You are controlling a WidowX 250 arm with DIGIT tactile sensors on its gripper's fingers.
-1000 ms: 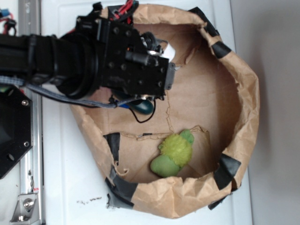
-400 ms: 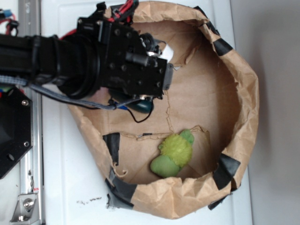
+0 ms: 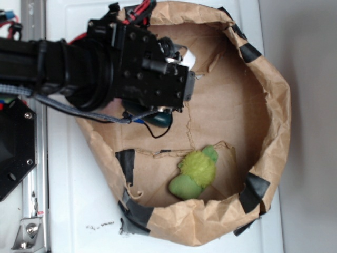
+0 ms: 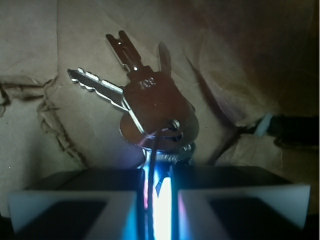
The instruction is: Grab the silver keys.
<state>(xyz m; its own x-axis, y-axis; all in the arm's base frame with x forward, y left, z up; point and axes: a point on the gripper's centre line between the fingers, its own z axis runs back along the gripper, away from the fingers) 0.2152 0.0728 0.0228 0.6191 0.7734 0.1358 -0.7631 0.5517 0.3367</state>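
In the wrist view the silver keys (image 4: 150, 102) fan out just ahead of my gripper (image 4: 157, 172), over the brown paper floor. Their thin ring runs down into the narrow slit between my two fingers (image 4: 75, 200), which are closed on it. I cannot tell whether the keys touch the paper. In the exterior view my black wrist block (image 3: 152, 74) sits over the upper left of the paper bag (image 3: 274, 105) and hides both the fingers and the keys.
A dark teal capsule (image 3: 159, 120) peeks out just below the wrist block. A fuzzy yellow-green toy (image 3: 196, 173) lies lower in the bag. The bag's crumpled walls, patched with black tape (image 3: 255, 191), ring the space. White table (image 3: 79, 200) lies outside it.
The wrist block has held still over the last second. The toy and the capsule have not moved.
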